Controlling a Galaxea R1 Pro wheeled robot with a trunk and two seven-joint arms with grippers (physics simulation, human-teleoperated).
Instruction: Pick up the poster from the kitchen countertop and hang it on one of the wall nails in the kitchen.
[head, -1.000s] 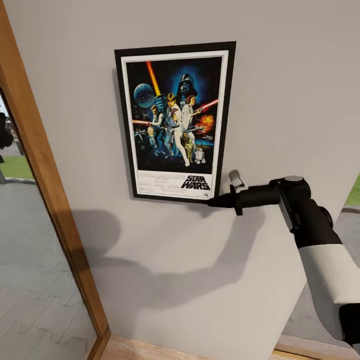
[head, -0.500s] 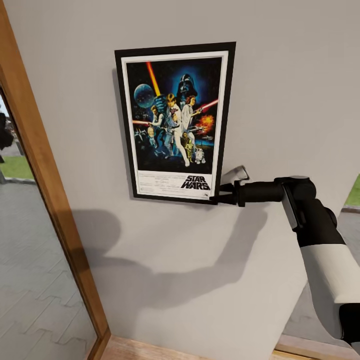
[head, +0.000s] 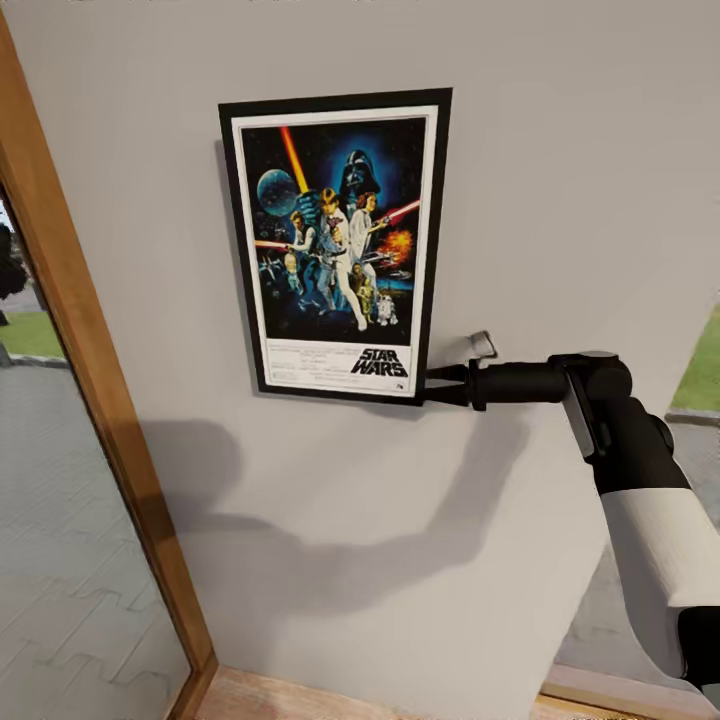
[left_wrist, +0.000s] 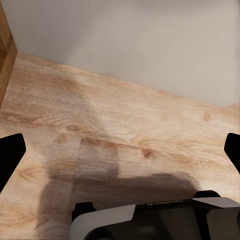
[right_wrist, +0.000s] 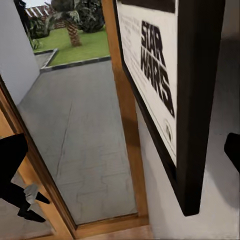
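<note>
Wooden frame (head: 95, 400) stands at nine o'clock; one poster (head: 335, 245) hangs flat on the grey wall (head: 560, 150). At three o'clock, one right gripper (head: 432, 385), fingers spread and holding nothing, sits beside its lower corner. Since a second ago, its fingers have parted.

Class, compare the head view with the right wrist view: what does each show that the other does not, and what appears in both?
Head view alone: the whole black-framed Star Wars poster upright on the plain light-grey wall, its colourful figures, and the black and white right arm with the right gripper at the frame's lower corner.

Right wrist view alone: the palm trunk outside.

Both: the poster's black title, frame corner, the grey wall, the wooden window frame and grey paving.
</note>
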